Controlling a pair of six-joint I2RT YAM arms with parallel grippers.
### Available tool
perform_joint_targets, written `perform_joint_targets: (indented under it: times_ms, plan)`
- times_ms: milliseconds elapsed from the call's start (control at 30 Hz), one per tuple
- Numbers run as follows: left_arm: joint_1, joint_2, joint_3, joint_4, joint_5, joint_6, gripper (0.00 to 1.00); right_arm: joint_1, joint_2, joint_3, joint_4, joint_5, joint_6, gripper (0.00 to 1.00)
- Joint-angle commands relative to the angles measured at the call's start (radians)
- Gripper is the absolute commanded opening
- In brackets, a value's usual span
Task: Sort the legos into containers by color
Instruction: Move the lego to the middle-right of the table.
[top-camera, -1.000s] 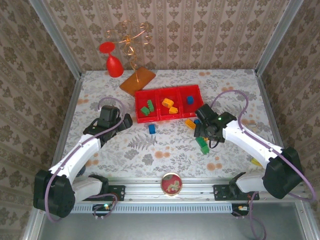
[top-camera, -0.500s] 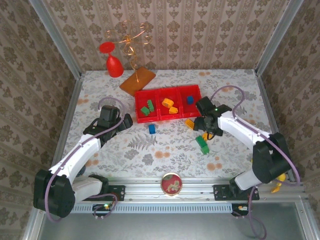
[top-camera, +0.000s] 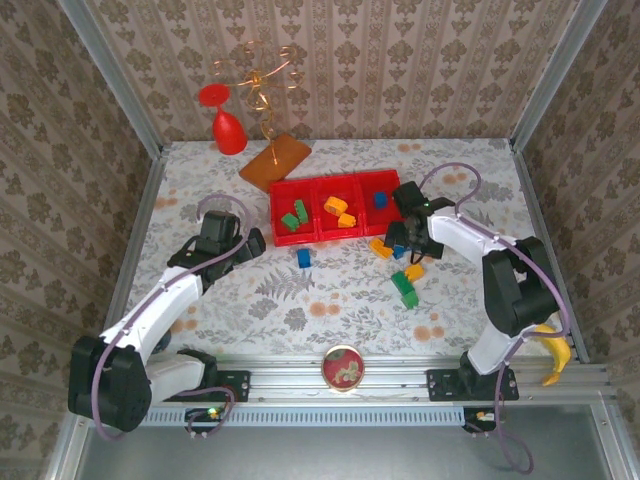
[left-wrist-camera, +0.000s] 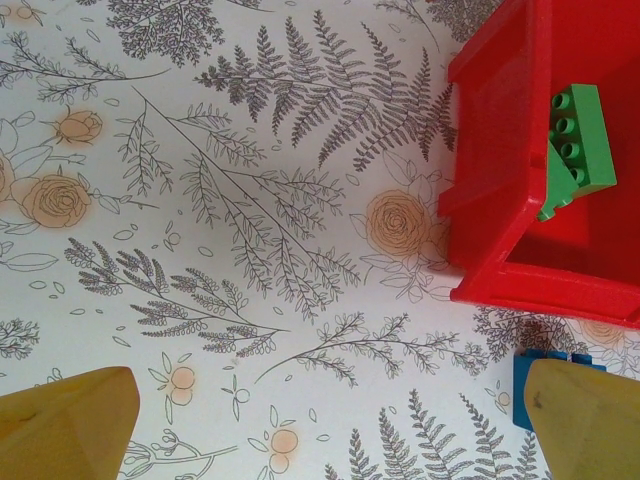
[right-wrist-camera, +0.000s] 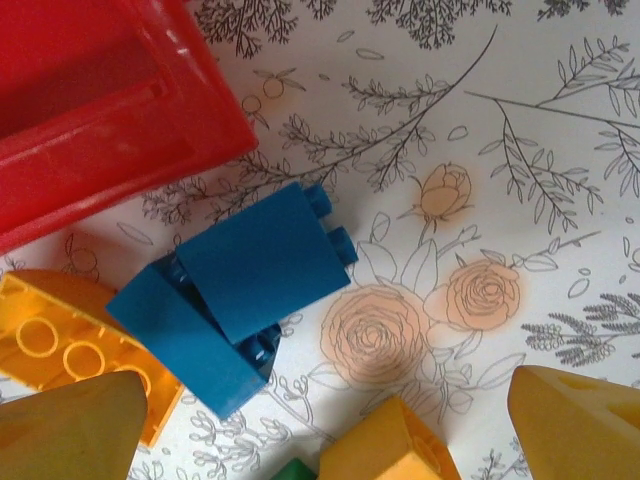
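Note:
The red tray (top-camera: 313, 235) has green legos (top-camera: 293, 215) in its left compartment, orange ones (top-camera: 340, 208) in the middle and a blue one (top-camera: 379, 198) on the right. Loose on the cloth lie a blue brick (top-camera: 303, 258), an orange one (top-camera: 380, 247), another orange one (top-camera: 413, 271) and a green one (top-camera: 404, 287). My right gripper (top-camera: 408, 240) (right-wrist-camera: 325, 430) hangs open just off the tray's corner (right-wrist-camera: 100, 110), over two touching blue bricks (right-wrist-camera: 265, 255). An orange brick (right-wrist-camera: 45, 345) lies by its left finger. My left gripper (top-camera: 250, 243) (left-wrist-camera: 330, 430) is open over bare cloth, with the tray's corner (left-wrist-camera: 500, 200) ahead.
A red goblet (top-camera: 228, 125), an orange-brown board (top-camera: 275, 160) and a copper wire stand sit at the back left. A banana (top-camera: 550, 350) lies at the near right edge. A round tin (top-camera: 343, 367) rests on the front rail. Metal posts and papered walls close in the table.
My right arm has swung back and left, bringing its open gripper from the green and orange bricks up to the tray's near right corner. The left arm has held still.

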Motion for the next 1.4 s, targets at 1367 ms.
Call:
perform_joint_targets:
  times_ms: [1367]
  plan:
    - [0.006, 0.0, -0.002, -0.001, 0.005, -0.009, 1.0, -0.074, 0.099, 0.028, 0.099, -0.027, -0.004, 0.74]
